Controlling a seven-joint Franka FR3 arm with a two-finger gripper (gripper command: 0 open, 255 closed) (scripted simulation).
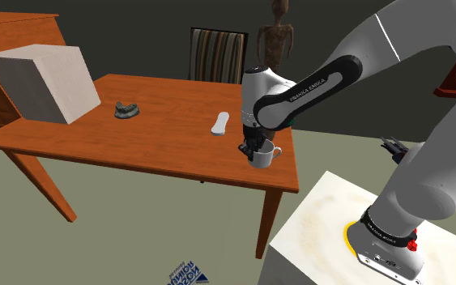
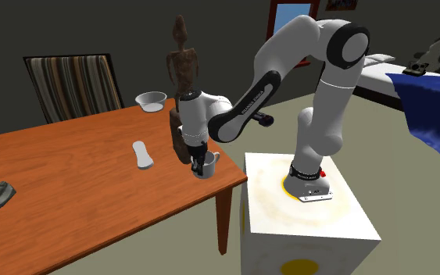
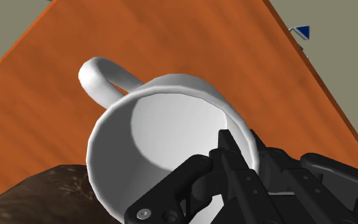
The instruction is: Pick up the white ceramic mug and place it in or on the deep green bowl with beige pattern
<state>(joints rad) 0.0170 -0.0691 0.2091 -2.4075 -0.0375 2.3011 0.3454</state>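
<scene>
The mug (image 1: 265, 156) stood close to the bench's (image 1: 169, 142) near right corner in the shoulder view, its handle pointing toward the arm's base. Its base appeared to be resting on the wood. The hand (image 1: 253, 152) was down on it from above. In the wrist view one finger (image 3: 225, 143) reached inside the cup and the other lay outside. The gap between them was narrow and the cup's wall was pinched in it, on the side opposite the handle.

The green bowl (image 1: 126, 109) sat farther back than the mug, hidden behind the arm in the shoulder view. A flat white object (image 1: 220, 123) lay to the left of the mug.

The step in hand seemed to be the lift. A pinch on one wall holds a mug off its centre, so the cup would want to swing under the grip. The grip would best be firm before any rise, and the rise straight up and slow until the base came clear of the bench. The carry toward the bowl ought to run high enough to pass over the bowl's rim, with the wrist kept level so the mug hung upright. The bowl looked low and small, so the mug might perch on it rather than sit inside. A gentle descent centred over the bowl, with release only once the mug's weight had settled, would guard against tipping.
</scene>
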